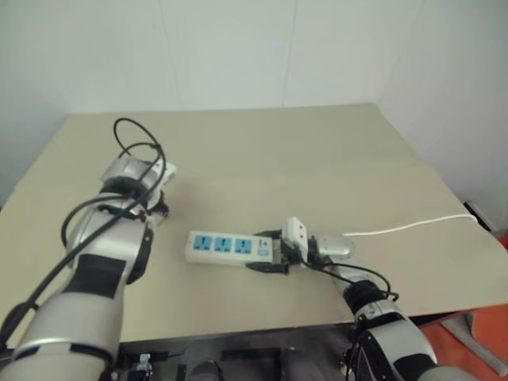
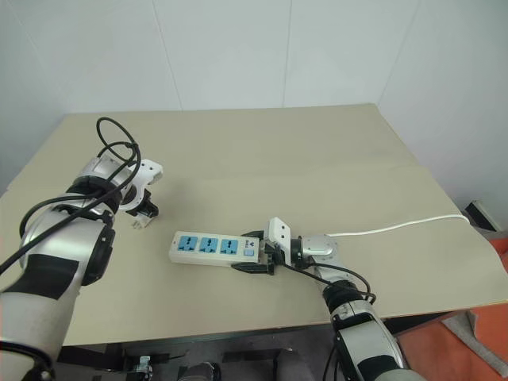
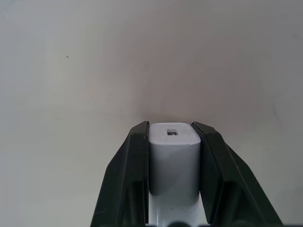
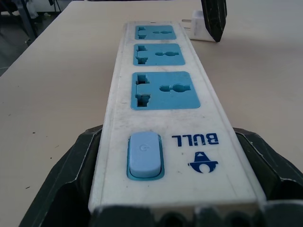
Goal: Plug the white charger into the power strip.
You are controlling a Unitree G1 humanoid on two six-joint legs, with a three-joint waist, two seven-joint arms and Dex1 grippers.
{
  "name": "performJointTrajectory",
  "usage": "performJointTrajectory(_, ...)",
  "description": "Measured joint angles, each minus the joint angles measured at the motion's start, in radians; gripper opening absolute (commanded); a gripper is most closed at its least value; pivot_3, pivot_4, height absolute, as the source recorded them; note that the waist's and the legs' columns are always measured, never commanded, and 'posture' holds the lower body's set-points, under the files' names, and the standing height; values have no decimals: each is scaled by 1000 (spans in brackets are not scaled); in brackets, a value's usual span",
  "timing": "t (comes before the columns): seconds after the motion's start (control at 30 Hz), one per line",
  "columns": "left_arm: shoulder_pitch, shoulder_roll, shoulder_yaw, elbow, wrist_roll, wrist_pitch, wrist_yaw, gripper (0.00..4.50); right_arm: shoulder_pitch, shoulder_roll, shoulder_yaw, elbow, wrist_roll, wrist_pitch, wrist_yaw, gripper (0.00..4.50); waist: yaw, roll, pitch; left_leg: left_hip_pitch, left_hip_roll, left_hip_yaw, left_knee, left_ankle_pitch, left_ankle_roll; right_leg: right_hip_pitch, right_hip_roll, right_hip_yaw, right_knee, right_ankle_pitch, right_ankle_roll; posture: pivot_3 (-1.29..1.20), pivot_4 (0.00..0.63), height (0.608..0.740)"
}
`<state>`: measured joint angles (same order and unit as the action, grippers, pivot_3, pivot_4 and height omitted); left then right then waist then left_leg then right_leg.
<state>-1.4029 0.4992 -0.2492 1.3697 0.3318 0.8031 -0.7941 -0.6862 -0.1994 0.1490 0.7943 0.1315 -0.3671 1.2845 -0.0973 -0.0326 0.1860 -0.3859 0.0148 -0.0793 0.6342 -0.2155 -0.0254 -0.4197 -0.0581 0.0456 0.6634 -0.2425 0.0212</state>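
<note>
White charger (image 3: pixel 173 161) clamped in left hand (image 3: pixel 173 142), right hand (image 4: pixel 175 189) gripping power strip (image 4: pixel 163 94)

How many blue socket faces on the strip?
3, in a row along the power strip: one next to the switch, one in the middle, one at the far end.

Silver-white arms with black joint bands, looping black cables, black-fingered tools.

"BULL" on the power strip (image 4: pixel 163 94)
</note>
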Motion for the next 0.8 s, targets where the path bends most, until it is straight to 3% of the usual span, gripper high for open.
performJointTrajectory(0.13,-46,16,70,-13,-58,-103,-16,1018,8,-1,0,-13,0,4,-1,3417,1,0,0,-1,0,0,0,0,0,0,0,0,0,0,0,0,150,740)
performJointTrajectory(0.3,-71,41,249,-110,-217,-284,-33,1018,10,-2,2,-18,1,7,13,3417,1,0,0,0,0,0,0,0,0,0,-1,0,0,0,0,0,150,740)
performJointTrajectory(0.4,21,39,348,-239,-320,-430,-45,1018,-8,-4,12,1,0,22,37,3417,-1,1,-1,2,0,1,0,0,0,0,-1,1,0,0,0,0,150,740)
performJointTrajectory(0.53,181,0,440,-405,-445,-498,-67,1018,-44,-10,21,43,-4,35,67,3417,0,0,-1,2,0,1,1,1,-1,0,-1,0,1,1,0,0,150,740)
performJointTrajectory(0.8,456,-47,480,-803,-689,-473,-304,1018,-75,-10,23,90,-13,30,69,3417,0,0,-3,1,0,1,3,1,-1,1,-1,1,0,2,1,0,150,740)
